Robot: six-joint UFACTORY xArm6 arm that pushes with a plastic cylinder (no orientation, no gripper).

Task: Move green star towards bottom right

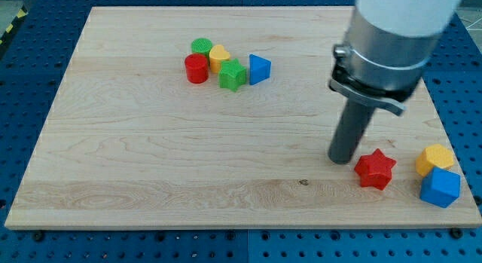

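Observation:
The green star (233,74) lies in a cluster at the upper middle of the wooden board (151,157). It touches a yellow block (219,57) above it and a blue triangle (258,69) on its right. A green round block (201,47) and a red cylinder (196,68) sit to its left. My tip (341,159) rests on the board far to the lower right of the star, just left of a red star (375,169).
A yellow block (435,158) and a blue cube (440,188) sit together at the board's lower right corner, right of the red star. The arm's white and grey body (392,37) hangs over the board's upper right.

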